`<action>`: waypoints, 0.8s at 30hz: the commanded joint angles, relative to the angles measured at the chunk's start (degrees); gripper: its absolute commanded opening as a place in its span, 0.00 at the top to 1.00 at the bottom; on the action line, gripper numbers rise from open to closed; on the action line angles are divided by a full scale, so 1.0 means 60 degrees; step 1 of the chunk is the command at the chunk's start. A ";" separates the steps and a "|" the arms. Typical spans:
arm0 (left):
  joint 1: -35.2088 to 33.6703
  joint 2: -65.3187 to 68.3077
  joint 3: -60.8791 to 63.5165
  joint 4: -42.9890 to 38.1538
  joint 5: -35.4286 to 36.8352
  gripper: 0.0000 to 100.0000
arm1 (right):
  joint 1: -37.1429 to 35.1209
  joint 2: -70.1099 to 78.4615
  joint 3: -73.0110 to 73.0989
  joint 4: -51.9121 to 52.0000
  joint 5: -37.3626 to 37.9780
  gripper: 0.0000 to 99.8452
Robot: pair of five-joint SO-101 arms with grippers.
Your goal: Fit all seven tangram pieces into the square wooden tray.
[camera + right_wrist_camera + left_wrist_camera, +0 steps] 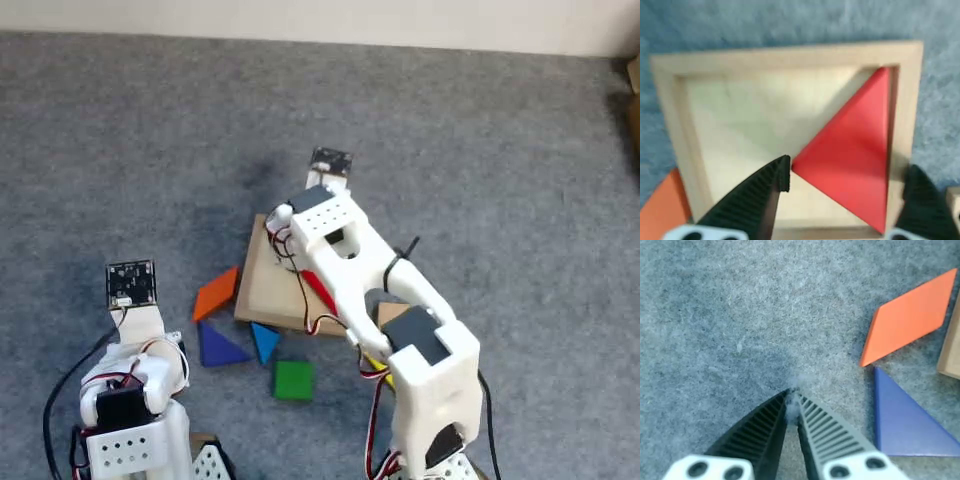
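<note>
Most of the scene is grey carpet (480,130), short and fuzzy, with a pale strip of wall (300,20) along its far edge. The square wooden tray (262,290) lies flat on it, light smooth wood with a raised rim. My right gripper (849,170) hangs over the tray, spread wide, its ribbed black fingers either side of a large red triangle (850,150) that lies inside, its long side along one wall; I cannot tell if they touch it. An orange parallelogram (215,295) lies just beside the tray, on the side toward my left arm. A dark blue triangle (220,347) lies near the tray's corner on that same side. A green square (293,380) sits near the tray's near edge, and a small light blue triangle (265,340) lies just beside that edge. My left gripper (792,396) is well apart from the tray, beyond the orange parallelogram, tips pressed together on nothing above bare carpet.
</note>
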 commanded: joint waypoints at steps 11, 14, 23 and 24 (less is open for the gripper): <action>-0.0081 -0.0066 0.0183 0.0059 0.0073 0.99 | 0.0564 -0.0168 -0.1985 0.2103 0.1011 0.63; -0.0081 -0.0066 0.0183 0.0059 0.0073 0.99 | 0.0989 -0.0154 -0.2967 0.3158 0.1436 0.63; -0.0081 -0.0066 0.0183 0.0059 0.0073 0.99 | 0.1590 -0.0183 -0.4549 0.5663 0.2359 0.63; -0.0081 -0.0066 0.0183 0.0059 0.0073 0.99 | 0.1648 -0.0212 -0.4549 0.5648 0.2462 0.64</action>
